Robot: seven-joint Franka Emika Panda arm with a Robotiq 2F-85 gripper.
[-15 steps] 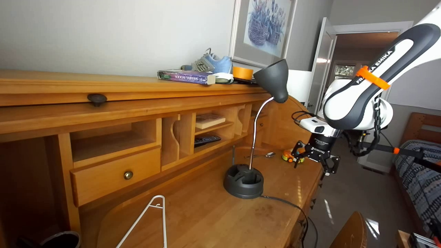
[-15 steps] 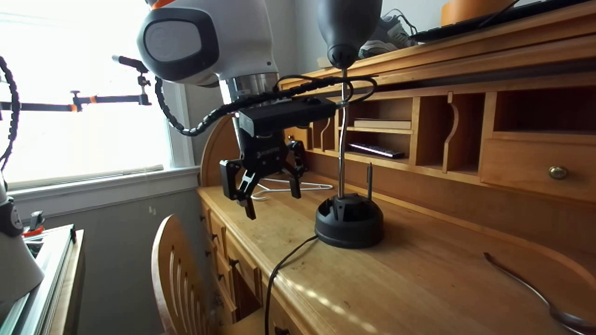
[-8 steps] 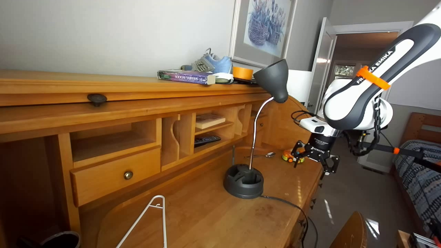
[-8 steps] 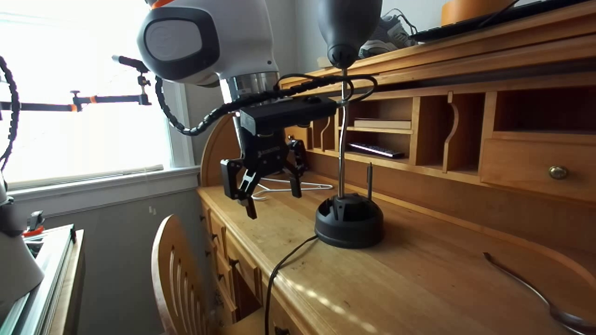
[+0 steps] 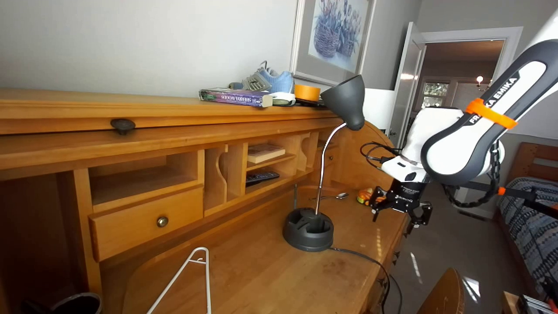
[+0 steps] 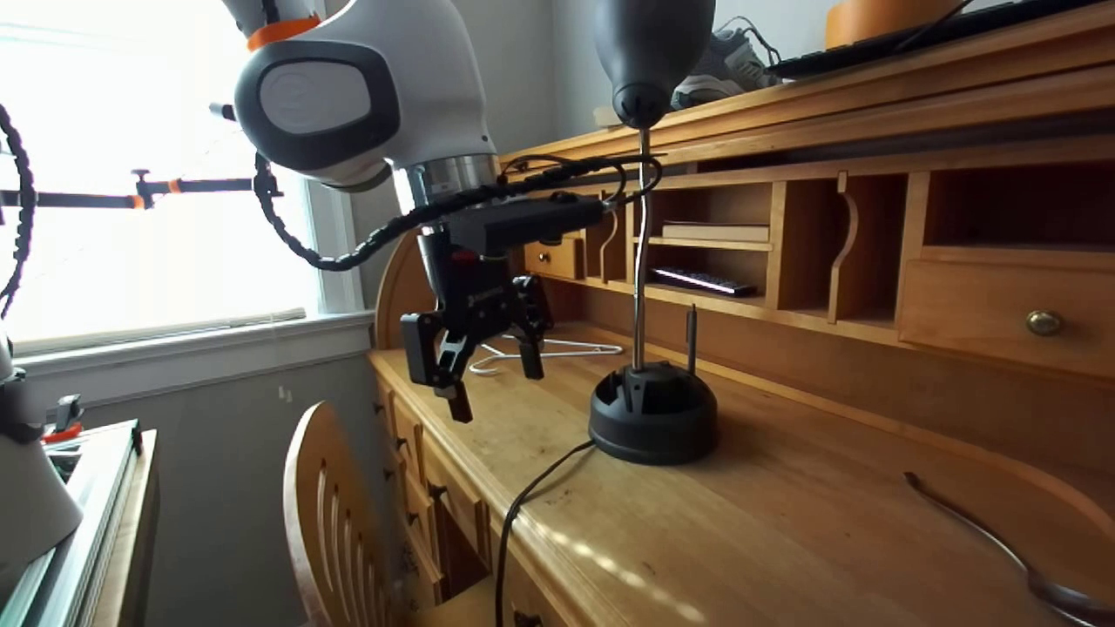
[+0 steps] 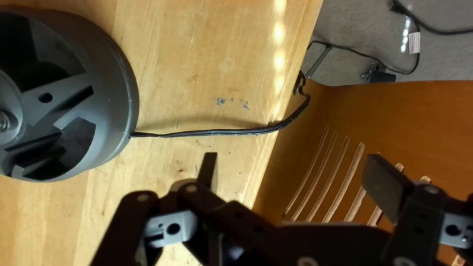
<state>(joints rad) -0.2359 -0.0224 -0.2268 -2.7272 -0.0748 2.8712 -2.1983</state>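
Jaws spread wide, a robot arm (image 5: 455, 153) hangs right of a dark gooseneck lamp (image 5: 321, 172) on a wooden desk (image 5: 261, 279) in an exterior view. The wrist view frames one of the jaws against the desk, the other against a slatted chair (image 7: 388, 118), with the lamp's compartmented base (image 7: 118, 96) at left. A thin rod (image 6: 692, 340) rises upright at the base's rim; whether it sits inside cannot be told. Toward the far side, an upper cubby (image 6: 716, 202) holds a book (image 6: 716, 232) and a lower cubby (image 6: 739, 264) a dark remote (image 5: 261, 177). At near left, a dark round container (image 5: 83, 296) is partly cut off, its contents hidden.
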